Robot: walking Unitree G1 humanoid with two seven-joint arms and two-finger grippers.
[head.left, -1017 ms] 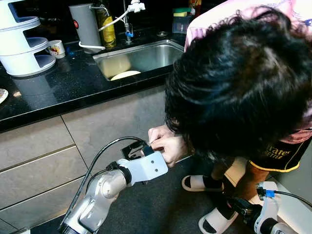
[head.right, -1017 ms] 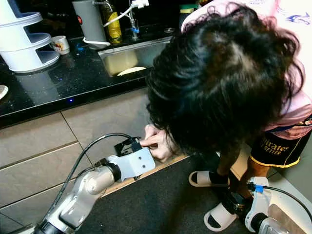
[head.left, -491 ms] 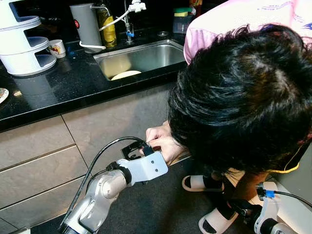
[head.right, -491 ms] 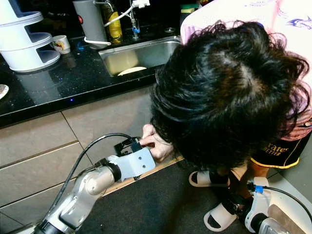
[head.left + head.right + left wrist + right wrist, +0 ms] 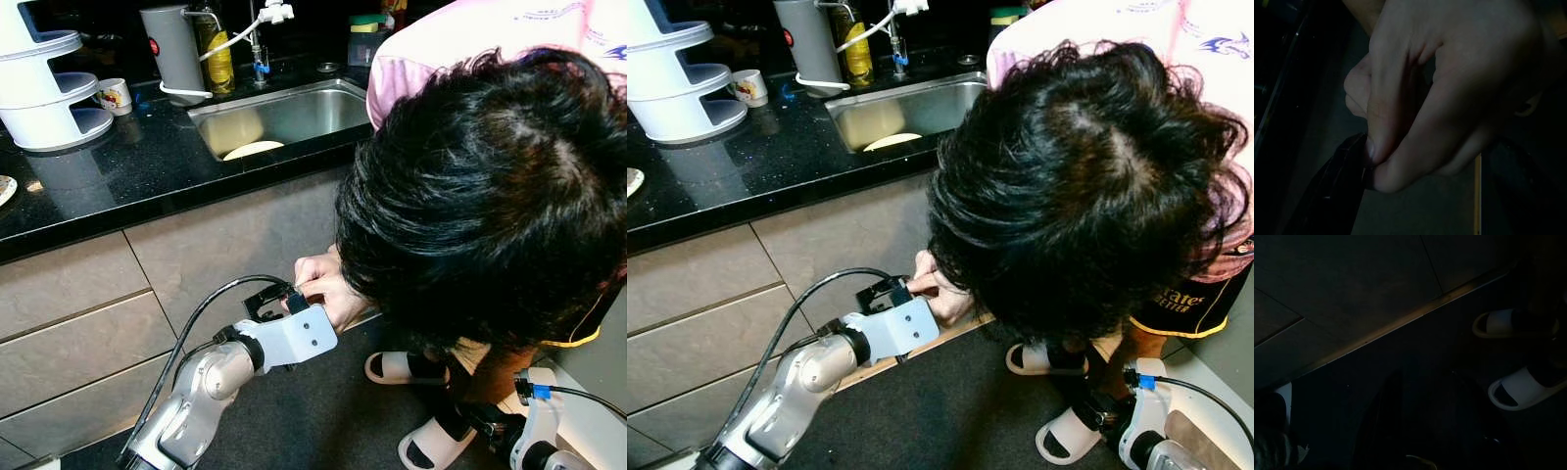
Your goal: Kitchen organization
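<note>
Black granite surface (image 5: 127,176) above grey cabinet fronts. Person bends low, hand (image 5: 328,289) pinching left claw (image 5: 274,299) finger, likely adjusting it; claw spread or pressed together: cannot tell. Right claw (image 5: 490,421) hangs idle by slippers, state unclear. Steel sink (image 5: 284,113) holds pale plate (image 5: 252,151); mug (image 5: 113,96) beside white tiered rack (image 5: 44,88).
</note>
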